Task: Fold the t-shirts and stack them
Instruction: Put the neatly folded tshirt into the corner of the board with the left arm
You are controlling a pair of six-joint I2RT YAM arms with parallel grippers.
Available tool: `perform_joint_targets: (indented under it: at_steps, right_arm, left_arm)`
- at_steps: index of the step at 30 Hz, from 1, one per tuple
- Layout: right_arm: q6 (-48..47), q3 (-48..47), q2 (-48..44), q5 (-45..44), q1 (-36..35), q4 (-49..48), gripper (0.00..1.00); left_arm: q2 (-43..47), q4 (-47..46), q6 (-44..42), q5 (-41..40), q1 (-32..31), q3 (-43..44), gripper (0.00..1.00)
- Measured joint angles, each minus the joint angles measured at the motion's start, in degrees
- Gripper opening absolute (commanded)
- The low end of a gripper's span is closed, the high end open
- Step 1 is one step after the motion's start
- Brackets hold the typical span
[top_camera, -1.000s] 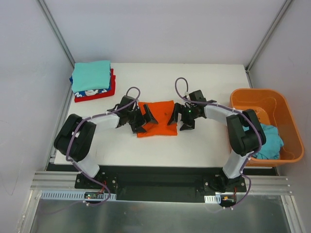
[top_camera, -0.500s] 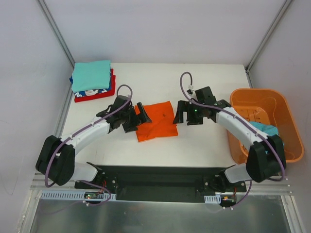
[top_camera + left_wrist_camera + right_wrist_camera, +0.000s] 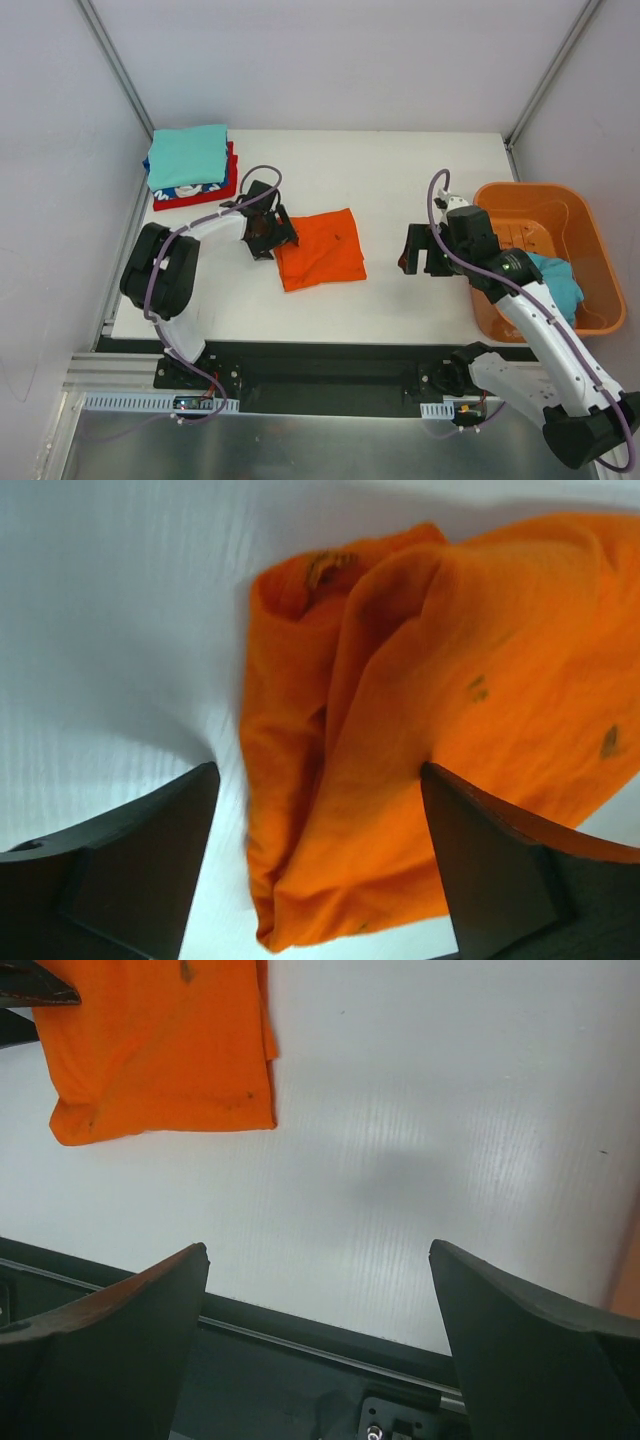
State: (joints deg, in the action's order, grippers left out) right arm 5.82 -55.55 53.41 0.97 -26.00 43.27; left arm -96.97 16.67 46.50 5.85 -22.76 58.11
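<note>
A folded bright orange t-shirt (image 3: 320,248) lies in the middle of the white table (image 3: 380,180). My left gripper (image 3: 268,233) is open at the shirt's left edge; in the left wrist view its jaws stand wide on either side of the shirt's folded edge (image 3: 330,780). My right gripper (image 3: 420,250) is open and empty, raised off the table to the right of the shirt, which shows at the top left of the right wrist view (image 3: 160,1040). A stack of folded shirts (image 3: 190,165), teal on top, then blue-and-white patterned, then red, sits at the far left corner.
A rigid orange plastic basket (image 3: 545,255) stands at the right edge with a crumpled teal shirt (image 3: 558,285) inside. Grey walls enclose the table on three sides. The black base rail (image 3: 300,1340) runs along the table's near edge.
My right gripper has moved away from the orange shirt and drawn back to the right, toward the basket. My left gripper has stayed at the shirt's left edge, arm pulled in.
</note>
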Motion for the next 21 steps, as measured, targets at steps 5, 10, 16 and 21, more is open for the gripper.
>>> perform_joint_targets:
  at_steps: [5,10,16,21]
  right_arm:
    - [-1.0,0.0,-3.1,-3.0,0.0,1.9,0.97]
    - [-2.0,0.0,-3.2,-4.0,0.0,2.8,0.97]
    - [-3.2,0.0,-3.7,-5.5,0.4,2.9,0.97]
    - [-3.8,1.1,-3.3,-10.1,0.5,2.7,0.97]
  left_arm:
    - [-5.1,-0.3,-0.4,0.3,0.1,3.7,0.37]
    - [-7.1,-0.9,-0.7,1.7,0.1,4.6,0.04]
    - [-8.3,0.9,-4.9,0.7,0.1,8.3,0.00]
    - [-8.7,5.6,-16.6,-5.5,0.0,16.7,0.00]
